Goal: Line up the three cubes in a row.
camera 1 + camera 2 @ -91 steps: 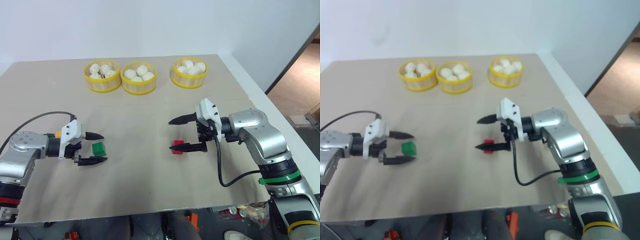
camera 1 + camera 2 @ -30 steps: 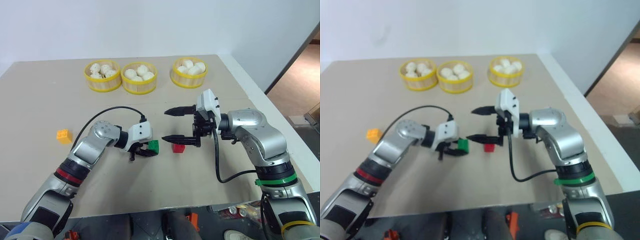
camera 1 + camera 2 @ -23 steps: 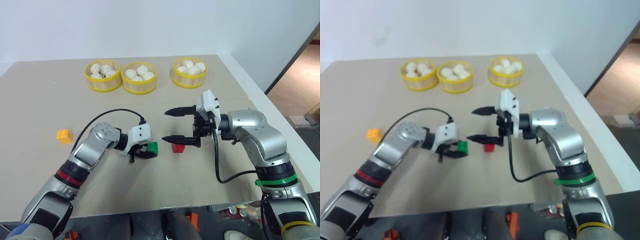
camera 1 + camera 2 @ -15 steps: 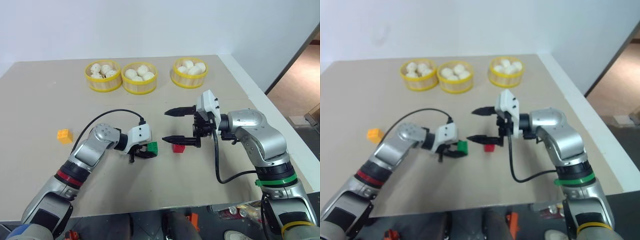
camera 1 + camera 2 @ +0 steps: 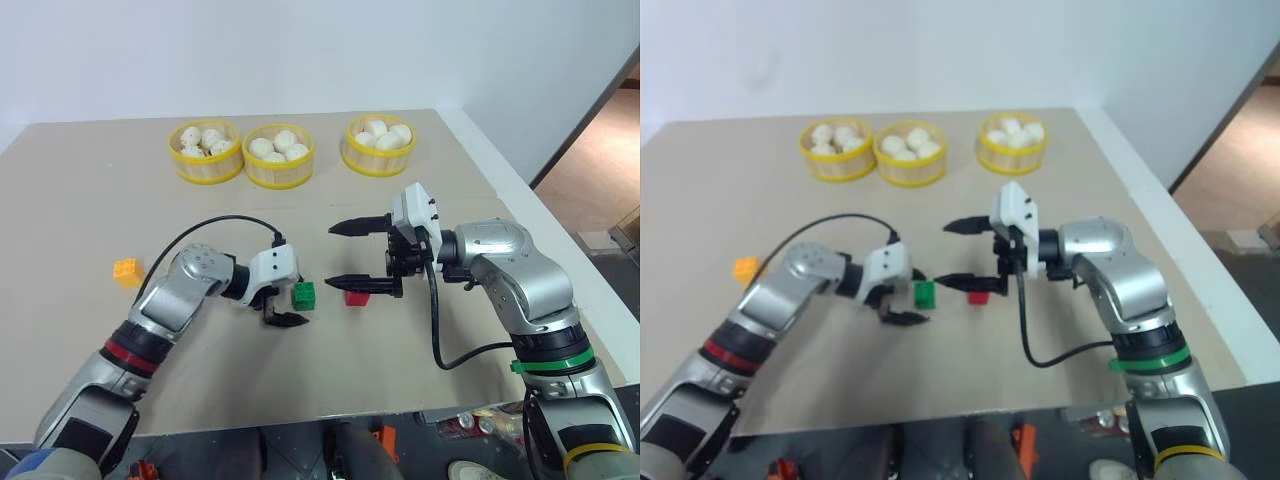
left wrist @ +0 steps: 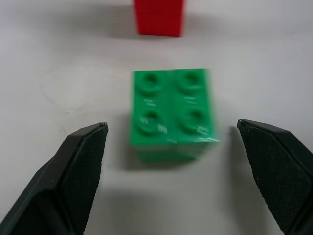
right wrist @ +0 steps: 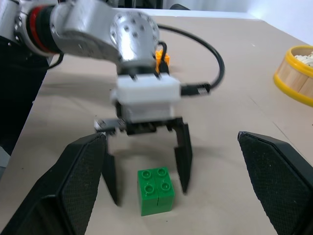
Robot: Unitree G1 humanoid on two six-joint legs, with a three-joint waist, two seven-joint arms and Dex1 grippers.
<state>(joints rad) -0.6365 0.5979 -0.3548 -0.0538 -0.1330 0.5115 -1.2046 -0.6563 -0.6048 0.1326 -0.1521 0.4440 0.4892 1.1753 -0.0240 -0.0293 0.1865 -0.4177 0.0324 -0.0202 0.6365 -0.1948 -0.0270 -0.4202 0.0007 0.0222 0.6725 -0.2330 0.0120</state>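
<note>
- I find the left gripper (image 5: 287,300) with fingers spread, gripping nothing; the green cube (image 5: 303,295) sits free between them at frame centre.
- Right gripper (image 5: 346,256) also spread wide, empty, above the red cube (image 5: 355,297), just right of green.
- Yellow-orange cube (image 5: 126,271) lies apart at left.
- Three bun baskets (image 5: 209,168) line the table (image 5: 80,200) top.

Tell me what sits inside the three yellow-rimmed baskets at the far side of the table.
Each basket, left, middle and right, holds a heap of white buns. Whatever lies beneath the top buns is covered.
</note>
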